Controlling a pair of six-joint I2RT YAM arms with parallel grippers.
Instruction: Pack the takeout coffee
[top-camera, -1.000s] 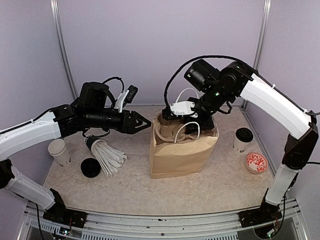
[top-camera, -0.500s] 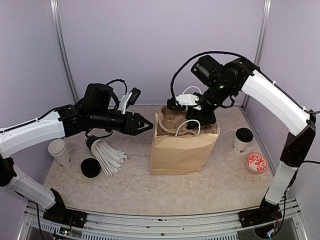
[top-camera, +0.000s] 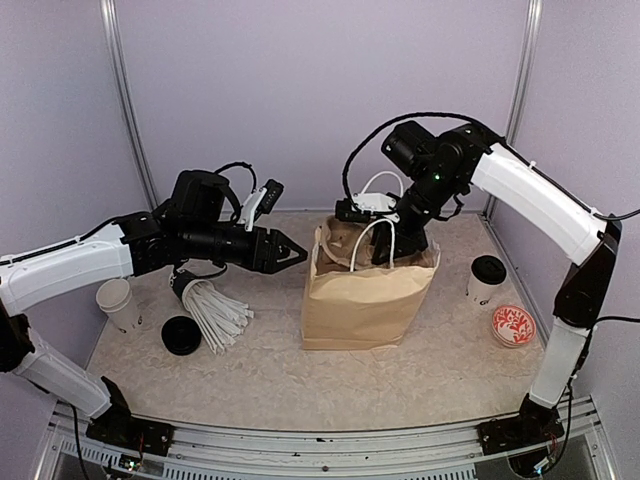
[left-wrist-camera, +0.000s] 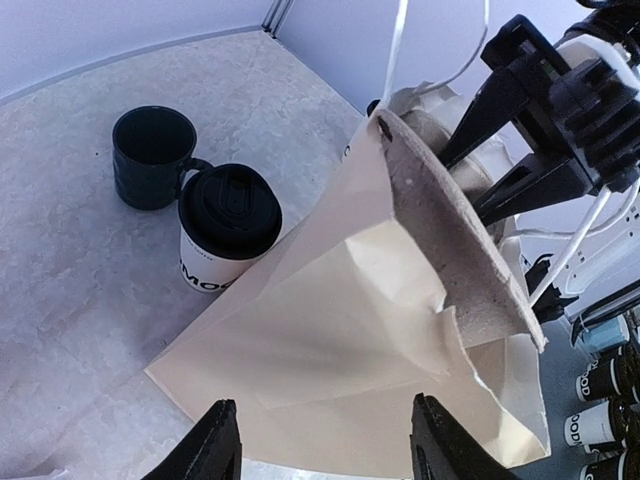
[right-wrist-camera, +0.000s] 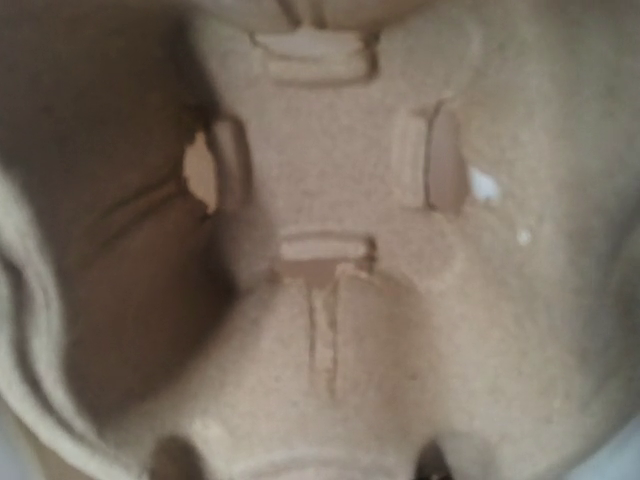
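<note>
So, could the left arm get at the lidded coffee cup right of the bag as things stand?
Probably not directly: the paper bag stands between the left gripper and the lidded cup, with the right gripper at the bag's mouth.

Raised left arm stretched level toward the right, left pincer (top-camera: 296, 250) with fingers spread apart, right arm arched high, wrist bent downward, right pincer (top-camera: 384, 245) pointing down, grip unreadable.
</note>
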